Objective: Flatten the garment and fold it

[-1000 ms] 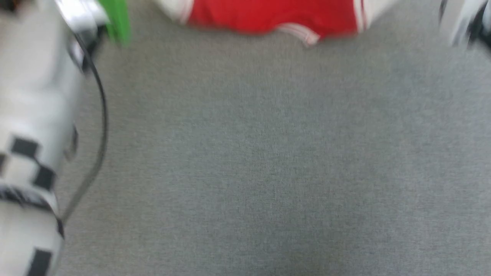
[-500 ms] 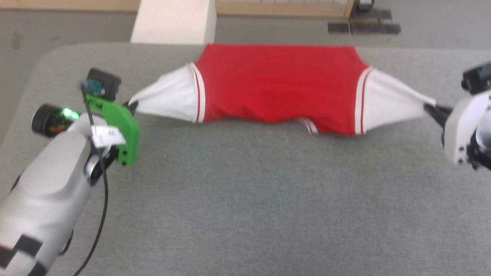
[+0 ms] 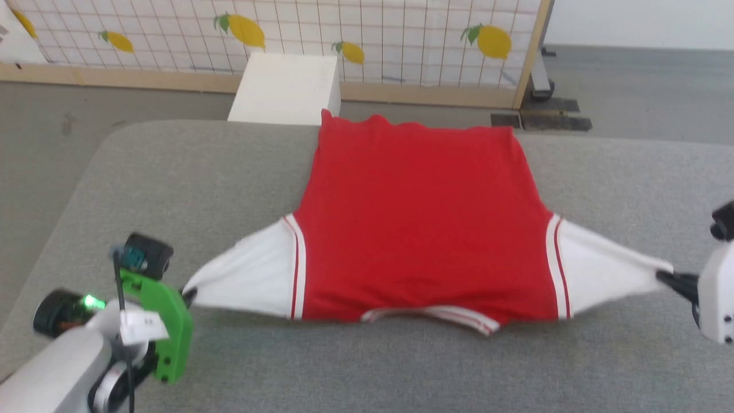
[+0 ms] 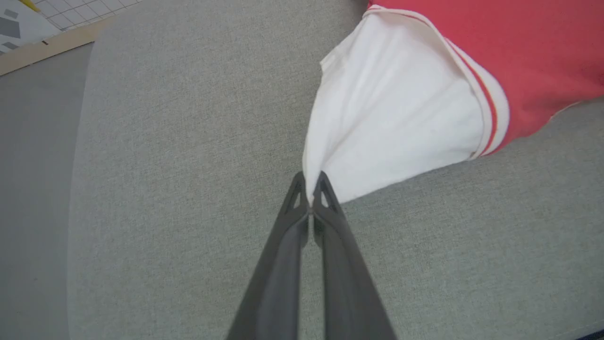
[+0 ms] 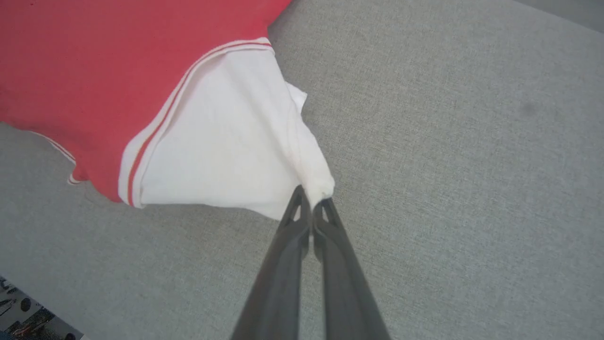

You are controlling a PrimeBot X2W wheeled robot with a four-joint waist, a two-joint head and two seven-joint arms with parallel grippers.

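1. The garment [image 3: 421,229] is spread over the grey padded table [image 3: 172,172], plain red side up. Its striped collar trim [image 3: 453,314] is nearest the robot, and its hem reaches towards the white box [image 3: 284,89] beyond the far edge.
2. The left gripper [image 4: 310,189] is clenched on the very tip of the left sleeve [image 3: 246,281], with white cloth pinched between its closed fingers.
3. The right gripper [image 5: 311,198] grasps the tip of the right sleeve [image 3: 602,269] the same way, fingers pressed together on a small bunch of fabric.
4. Each sleeve is drawn out into a taut cone pointing away from the body. From where I stand, this looks like the arms drawing the garment back towards me to lay it out over the table.
5. Gripping the outermost points makes sense, since tension from there runs across the garment's full width.
6. The collar end of the red body hangs raised between the sleeve tips, which are held well above the table.
7. I judge this to be the flattening stage, with no fold begun. The collar edge looks a little rippled.
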